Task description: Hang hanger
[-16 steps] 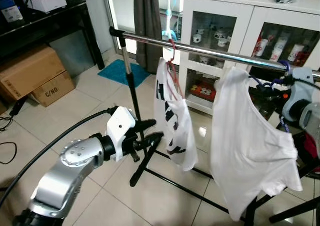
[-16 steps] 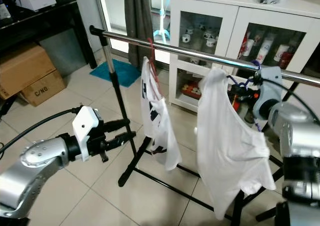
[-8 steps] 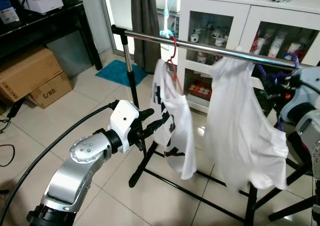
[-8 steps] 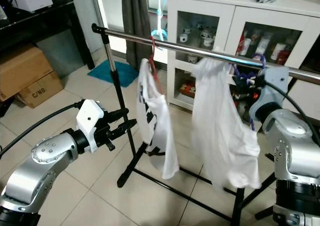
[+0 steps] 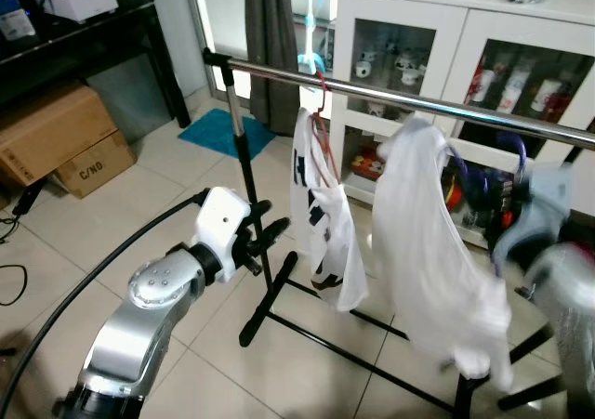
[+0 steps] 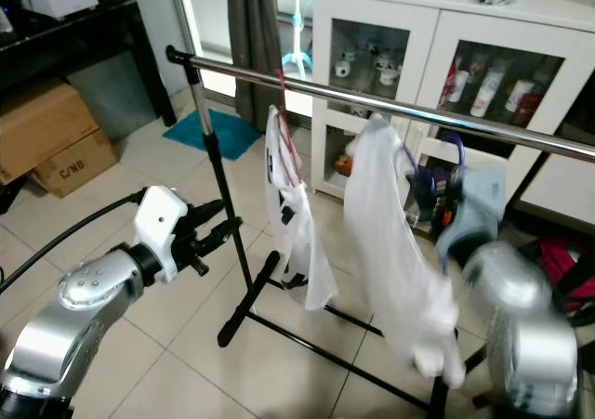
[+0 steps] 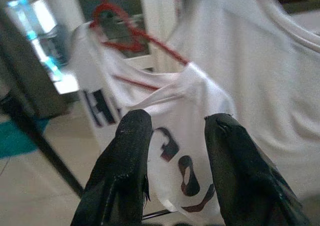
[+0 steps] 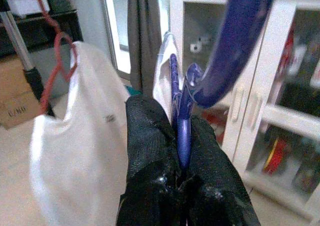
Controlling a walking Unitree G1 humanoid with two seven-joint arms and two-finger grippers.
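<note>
My right gripper (image 8: 182,156) is clamped on the blue hanger (image 8: 227,50), its neck pinched between my two black fingers (image 8: 147,136). The hanger carries a white T-shirt (image 5: 423,242) that fills the centre-right of the head view. Half a second ago the blue hook sat up at the level of the chrome rail (image 5: 372,92); now its loop (image 5: 511,154) shows below the rail, right of centre, and the shirt has dropped and swung with it, its hem trailing toward the lower right. My right arm (image 5: 548,252) is blurred at the right edge, so it is moving quickly. I read this as the hook not yet resting on the rail: either it slipped off or I pulled back to try again. The hang is not done.

My left gripper (image 7: 172,136) sits left of centre, held out toward the stand's upright post (image 5: 244,150), fingers spread apart and holding nothing. Over the last second it has stayed at about the same height and drawn closer to the printed white shirt (image 5: 321,224), which hangs on the red hanger (image 5: 321,112) already hooked on the rail.

Next I judge that the blue hook must go up over the rail, to the right of the red hanger, and settle before I let go.
</note>
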